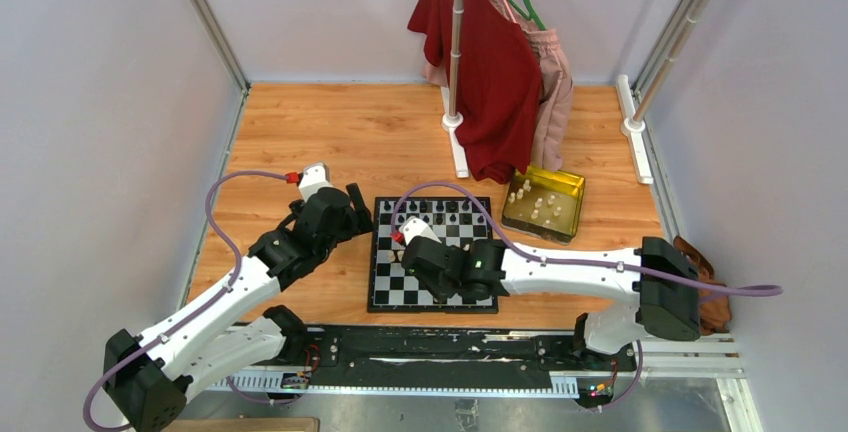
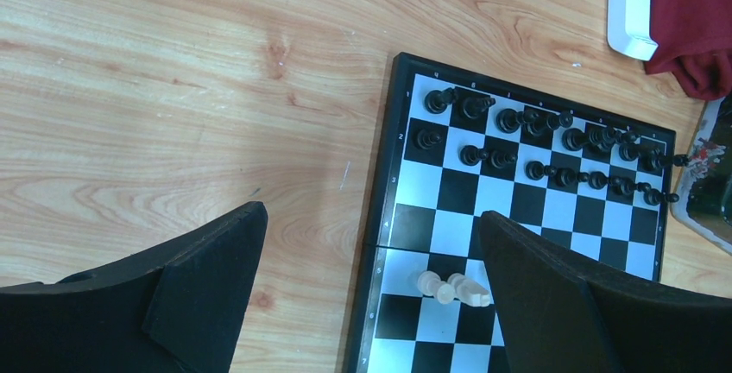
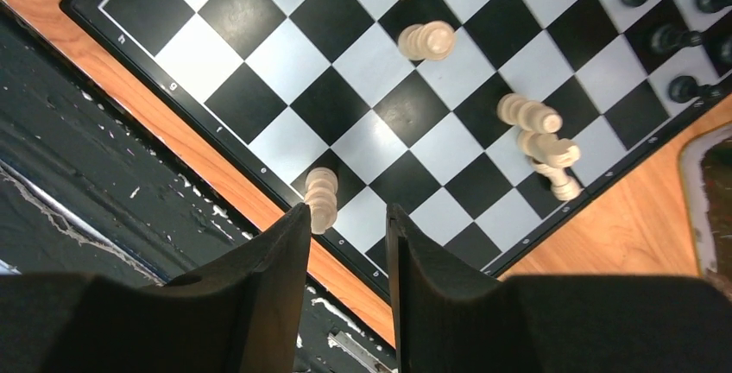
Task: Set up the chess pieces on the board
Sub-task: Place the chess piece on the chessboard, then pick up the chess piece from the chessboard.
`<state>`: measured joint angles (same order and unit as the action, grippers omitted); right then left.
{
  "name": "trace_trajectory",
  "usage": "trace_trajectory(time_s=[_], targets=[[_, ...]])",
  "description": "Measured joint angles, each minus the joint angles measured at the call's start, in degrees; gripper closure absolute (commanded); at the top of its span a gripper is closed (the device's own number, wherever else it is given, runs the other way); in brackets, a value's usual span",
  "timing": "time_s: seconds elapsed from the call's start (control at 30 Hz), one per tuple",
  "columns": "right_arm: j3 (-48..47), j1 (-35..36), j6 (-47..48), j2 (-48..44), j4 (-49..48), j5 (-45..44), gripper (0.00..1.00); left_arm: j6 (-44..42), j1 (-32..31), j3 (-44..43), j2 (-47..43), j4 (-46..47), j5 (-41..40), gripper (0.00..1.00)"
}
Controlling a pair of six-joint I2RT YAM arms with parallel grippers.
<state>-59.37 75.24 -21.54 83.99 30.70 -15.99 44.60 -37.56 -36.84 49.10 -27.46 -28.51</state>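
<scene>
While L gripper [image 2: 371, 218] hangs wide open beside board [image 2: 457, 192], R gripper [image 3: 345, 213] is part-open, empty, w/ cream piece [image 3: 321, 199] just beside it.

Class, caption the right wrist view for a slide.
Open right hand near a pale chess piece at the board edge.
</scene>
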Motion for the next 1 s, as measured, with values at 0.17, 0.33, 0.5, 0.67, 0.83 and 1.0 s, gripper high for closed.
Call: trace_trajectory(time_s=[0.17, 0.33, 0.5, 0.67, 0.83, 1.0], targets=[[-1.53, -0.33, 1.42, -1.29, 0.31, -2.49, 0.58, 0.24, 0.00, 0.00, -0.15, -0.17, 0.00, 0.00], [-1.64, -2.69, 3.23, -1.25, -0.79, -2.64, 0.58, 0.39, 0.00, 0.00, -0.22, -0.24, 0.00, 0.00], [-1.66, -5.97, 5.16, 0.07, -3.30, -2.23, 0.58, 0.39, 0.00, 0.00, -0.22, -0.33, 0.00, 0.00], [-2.08, -7.89, 6.67, 3.54, -4.85, -0.85, 0.58, 0.37, 0.00, 0.00, -0.22, -0.52, 0.00, 0.00], [-2.82, -8.66, 7.52, 6.38, -5.86, 0.76, 0.58, 0.37, 0.00, 0.00, -0.22, -0.55, 0.02, 0.00], [-3.76, -8.92, 7.87, 7.89, -6.49, 1.88, 0.58, 0.35, 0.28, 0.00, -0.22, -0.52, 0.07, 0.00]])
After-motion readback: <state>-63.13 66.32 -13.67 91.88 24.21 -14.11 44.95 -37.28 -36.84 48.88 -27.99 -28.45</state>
